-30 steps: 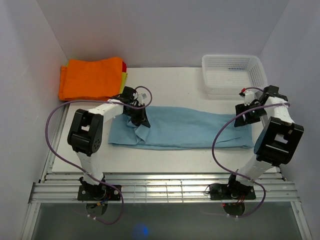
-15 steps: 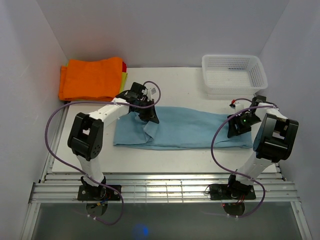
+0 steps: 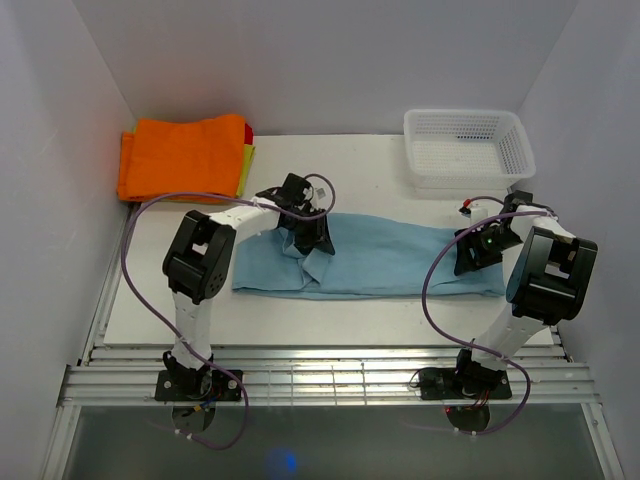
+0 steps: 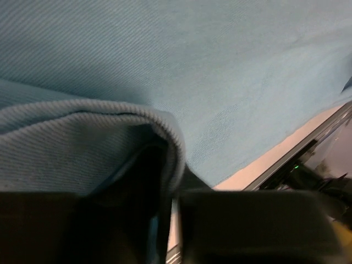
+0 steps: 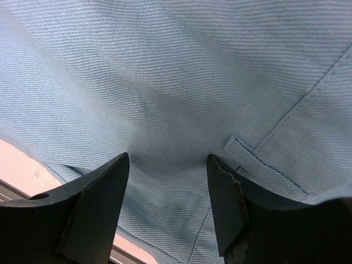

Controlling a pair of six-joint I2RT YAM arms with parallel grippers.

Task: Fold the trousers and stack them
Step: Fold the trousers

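Observation:
The light sky-blue trousers (image 3: pixel 385 258) lie stretched left to right across the white table. My left gripper (image 3: pixel 312 240) is opening around a fold of the trousers (image 4: pixel 110 132) near their left end, which is still lifted and drawn to the right over the rest of the cloth. My right gripper (image 3: pixel 472 250) is open and pressed down on the trousers' right end. In the right wrist view its fingers (image 5: pixel 102 187) stand wide apart on the cloth (image 5: pixel 165 82), beside a seam and belt loop.
A folded bright orange garment (image 3: pixel 182 155) lies on yellow and red cloths at the back left. A white mesh basket (image 3: pixel 466 148) stands at the back right. The table's front edge (image 3: pixel 330 340) meets a metal rack.
My left gripper has carried the pinched left end of the trousers to the right, so the cloth's left edge has shifted right. My right gripper came down from the far right edge onto the cloth.

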